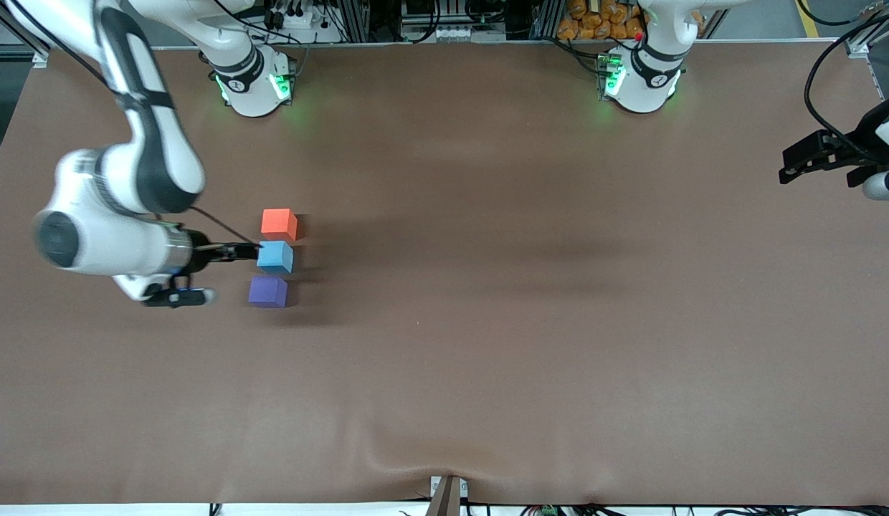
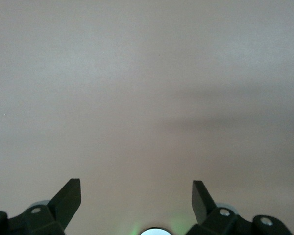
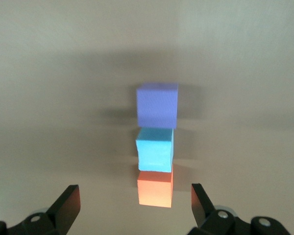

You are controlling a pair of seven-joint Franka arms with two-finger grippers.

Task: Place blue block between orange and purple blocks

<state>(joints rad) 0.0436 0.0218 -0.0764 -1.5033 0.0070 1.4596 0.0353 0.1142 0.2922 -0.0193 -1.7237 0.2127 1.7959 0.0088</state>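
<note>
Three cubes line up: orange block [image 1: 279, 223], blue block [image 1: 275, 256] between, purple block [image 1: 268, 292]. My right gripper [image 3: 135, 205] hovers beside them, jaws apart, empty. My left gripper [image 2: 136, 203] waits spread over bare table [image 1: 530, 301].

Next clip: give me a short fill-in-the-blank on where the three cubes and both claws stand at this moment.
1. The blue block sits on the table between the orange block and the ____ block.
2. Of the three cubes, the one nearest the front camera is the ____ one.
3. The right claw has its fingers ____, with no block between them.
4. The left claw, open, waits at the ____ arm's end of the table.

Missing words: purple; purple; open; left
</note>
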